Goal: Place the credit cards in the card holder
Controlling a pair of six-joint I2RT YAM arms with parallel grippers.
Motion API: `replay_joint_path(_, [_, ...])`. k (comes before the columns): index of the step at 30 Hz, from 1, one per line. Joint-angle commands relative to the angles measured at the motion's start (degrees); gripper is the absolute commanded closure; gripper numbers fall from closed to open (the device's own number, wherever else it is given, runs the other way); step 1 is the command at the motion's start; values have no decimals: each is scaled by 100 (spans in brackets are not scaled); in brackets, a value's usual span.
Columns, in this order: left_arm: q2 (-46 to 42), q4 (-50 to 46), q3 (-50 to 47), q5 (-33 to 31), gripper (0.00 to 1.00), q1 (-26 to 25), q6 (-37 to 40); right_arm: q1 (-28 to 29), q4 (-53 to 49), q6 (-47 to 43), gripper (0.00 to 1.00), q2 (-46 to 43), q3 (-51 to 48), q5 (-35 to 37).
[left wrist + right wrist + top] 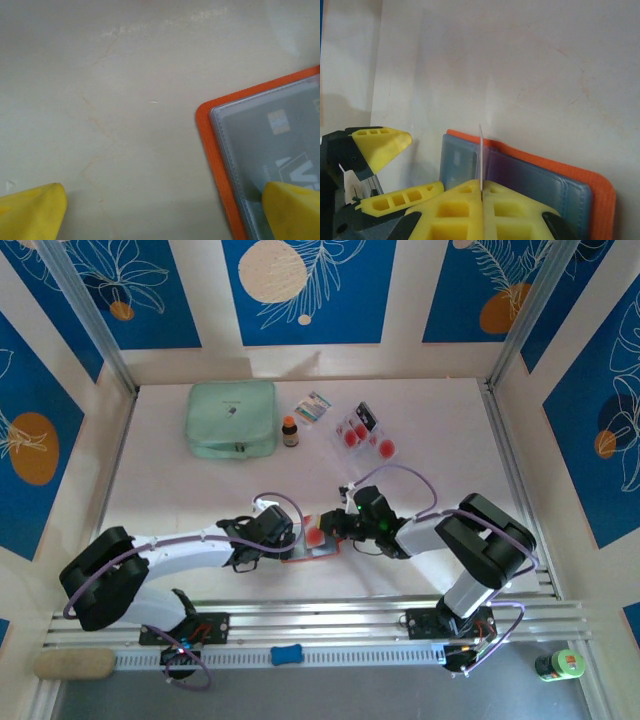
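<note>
The orange card holder (304,555) lies open on the table between my two grippers, its grey-blue clear pockets (540,182) facing up. My right gripper (481,192) is shut on one credit card (481,150), held on edge above the holder's middle fold. From above, that card's red spot (316,537) shows. My left gripper (165,215) is open at the holder's left end (220,165), one yellow fingertip (295,207) resting on a pocket with a card inside it (278,121), the other fingertip (32,212) on bare table. Several more credit cards (365,432) lie at the back.
A mint-green zip pouch (231,418) sits at the back left, with a small brown bottle (290,431) and a patterned packet (313,407) beside it. A green-capped bottle (560,664), a blue piece (286,653) and a tan pad (73,664) lie beyond the near rail.
</note>
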Motion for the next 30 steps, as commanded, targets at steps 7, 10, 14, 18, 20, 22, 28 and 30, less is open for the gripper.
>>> replay_joint_path(7, [45,-258,-1,-104,0,-59,-76,20,175,120,100,-220,-79,45])
replay_joint_path(10, [45,-249,-13,-99,0,-59,-94,19,89,85,100,-361,-80,98])
replay_joint_path(14, [54,-238,-22,-99,0,-59,-103,19,63,61,100,-394,-19,90])
replay_joint_path(18, [54,-263,-23,-111,0,-59,-113,19,82,59,100,-275,47,64])
replay_joint_path(20, [54,-276,-27,-110,0,-60,-112,27,149,87,100,-167,63,55])
replay_joint_path(22, [54,-275,-26,-114,0,-59,-121,27,242,118,100,-75,65,37])
replay_joint_path(28, [56,-278,-23,-108,0,-59,-121,45,493,227,100,219,73,-7])
replay_joint_path(30, [64,-275,-24,-114,0,-59,-121,41,562,259,100,288,63,-32])
